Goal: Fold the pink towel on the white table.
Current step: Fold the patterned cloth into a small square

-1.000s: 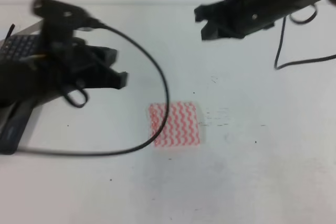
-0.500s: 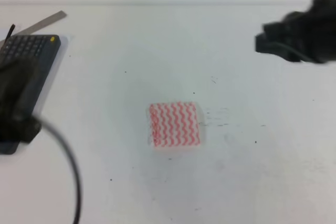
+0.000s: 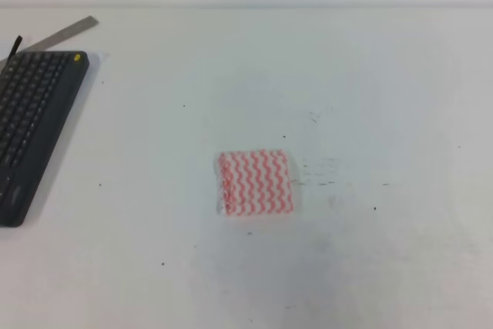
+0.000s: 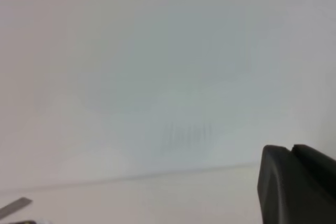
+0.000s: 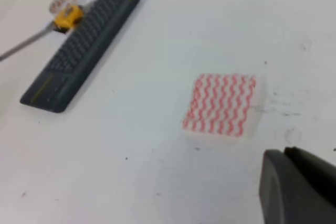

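The towel (image 3: 256,183) lies flat on the white worktop (image 3: 370,75), a small folded square with its pink zigzags facing up, nothing touching it. The keyboard (image 3: 31,132) sits well off to the towel's left, at the worktop's edge, with a grey strip (image 3: 65,34) angled just behind it. In the right wrist view a yellow object (image 5: 68,17) rests beside the keyboard's far end. Only a dark corner of each pincer shows, left (image 4: 296,184) and right (image 5: 296,187), both away from the towel; whether their fingers are apart or together, I cannot tell.
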`<state>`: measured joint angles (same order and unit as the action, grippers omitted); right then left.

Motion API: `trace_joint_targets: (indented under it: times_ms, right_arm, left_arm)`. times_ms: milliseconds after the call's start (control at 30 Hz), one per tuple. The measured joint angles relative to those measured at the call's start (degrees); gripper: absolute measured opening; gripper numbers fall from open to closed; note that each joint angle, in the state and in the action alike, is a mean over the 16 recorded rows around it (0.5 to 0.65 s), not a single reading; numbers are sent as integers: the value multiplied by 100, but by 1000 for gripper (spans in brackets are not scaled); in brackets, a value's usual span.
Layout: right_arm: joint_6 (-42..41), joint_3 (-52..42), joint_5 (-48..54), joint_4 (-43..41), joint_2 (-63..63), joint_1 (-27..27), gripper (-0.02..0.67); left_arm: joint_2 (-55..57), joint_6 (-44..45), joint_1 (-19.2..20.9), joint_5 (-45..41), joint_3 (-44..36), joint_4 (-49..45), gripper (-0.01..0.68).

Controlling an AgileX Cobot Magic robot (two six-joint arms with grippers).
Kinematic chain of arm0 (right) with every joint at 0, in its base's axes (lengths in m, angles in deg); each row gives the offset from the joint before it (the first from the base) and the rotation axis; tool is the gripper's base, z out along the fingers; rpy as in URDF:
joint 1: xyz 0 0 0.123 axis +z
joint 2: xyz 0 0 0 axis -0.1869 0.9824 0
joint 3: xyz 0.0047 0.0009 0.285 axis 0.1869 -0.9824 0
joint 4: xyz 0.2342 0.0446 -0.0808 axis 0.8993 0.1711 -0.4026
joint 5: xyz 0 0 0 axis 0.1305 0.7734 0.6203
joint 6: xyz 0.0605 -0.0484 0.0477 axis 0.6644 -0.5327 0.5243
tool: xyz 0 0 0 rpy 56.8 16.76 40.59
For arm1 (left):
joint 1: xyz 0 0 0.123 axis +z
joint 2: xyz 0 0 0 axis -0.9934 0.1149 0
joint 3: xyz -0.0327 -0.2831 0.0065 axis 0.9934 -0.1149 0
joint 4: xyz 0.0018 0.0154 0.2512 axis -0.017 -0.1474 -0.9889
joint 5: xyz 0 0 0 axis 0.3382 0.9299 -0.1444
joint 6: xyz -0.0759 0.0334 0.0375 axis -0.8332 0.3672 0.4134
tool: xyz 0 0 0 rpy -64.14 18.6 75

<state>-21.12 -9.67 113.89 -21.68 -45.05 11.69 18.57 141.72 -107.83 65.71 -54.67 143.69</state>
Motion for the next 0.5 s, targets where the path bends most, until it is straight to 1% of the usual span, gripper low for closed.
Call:
trace_joint_targets:
  times_ms: [233, 500]
  right_arm:
    - [-38, -929, -341, -116, -1534, 0, -19]
    - [-159, -1825, -1339, -197, -2581, -2, -19]
  left_arm:
    - [-483, 0, 0, 161, -719, 272, 2]
    - [-549, 18, -1, 601, -1329, 514, 2]
